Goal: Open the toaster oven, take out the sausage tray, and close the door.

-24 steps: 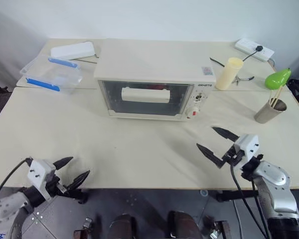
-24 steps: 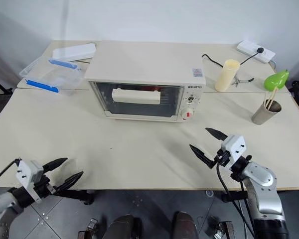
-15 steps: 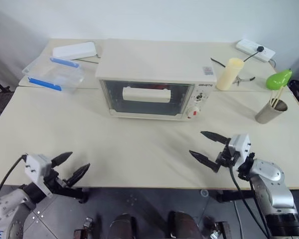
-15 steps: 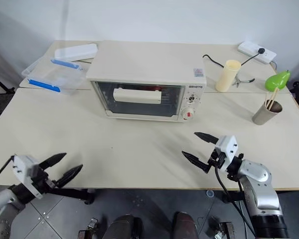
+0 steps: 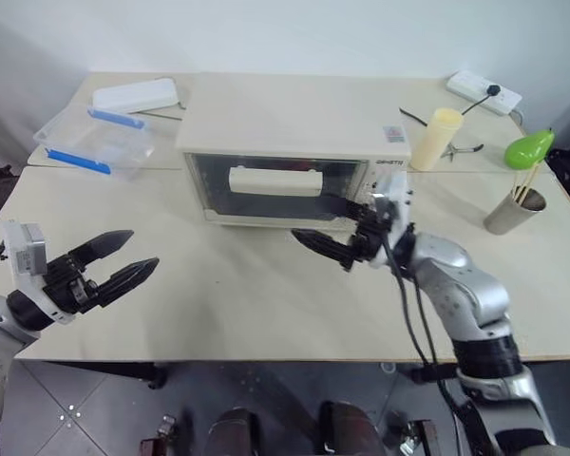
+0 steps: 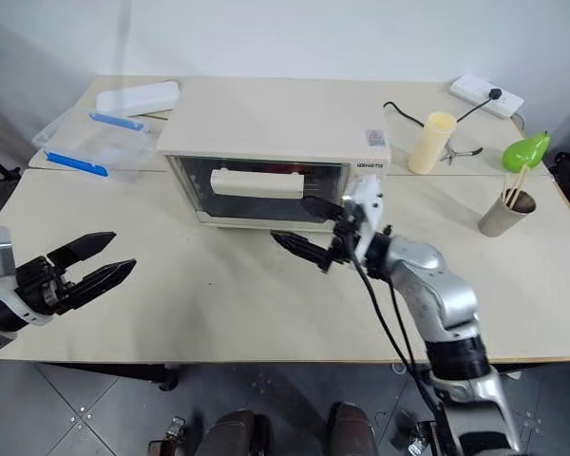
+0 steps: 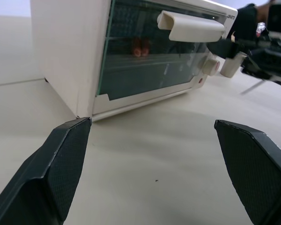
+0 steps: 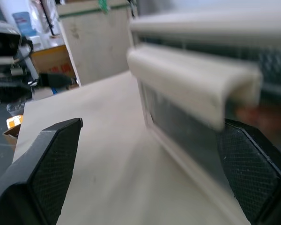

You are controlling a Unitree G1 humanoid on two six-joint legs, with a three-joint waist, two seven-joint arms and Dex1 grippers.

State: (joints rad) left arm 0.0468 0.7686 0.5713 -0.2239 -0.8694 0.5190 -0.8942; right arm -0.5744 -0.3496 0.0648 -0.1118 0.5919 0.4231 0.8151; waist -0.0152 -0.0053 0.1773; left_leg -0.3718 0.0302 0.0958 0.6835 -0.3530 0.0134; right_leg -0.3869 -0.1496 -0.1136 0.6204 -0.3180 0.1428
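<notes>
Right pincer [image 6: 313,233] spread before closed door [image 6: 261,190], not touching.

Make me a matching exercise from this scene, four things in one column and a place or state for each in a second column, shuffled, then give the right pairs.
Things:
1. door
2. right gripper
3. clear plastic box
4. metal cup

Places or states:
A. on the table's right side, holding sticks
B. open, just in front of the toaster oven
C. shut, handle untouched
D. left of the oven, with blue clips

Pairs: 1-C, 2-B, 3-D, 4-A
</notes>
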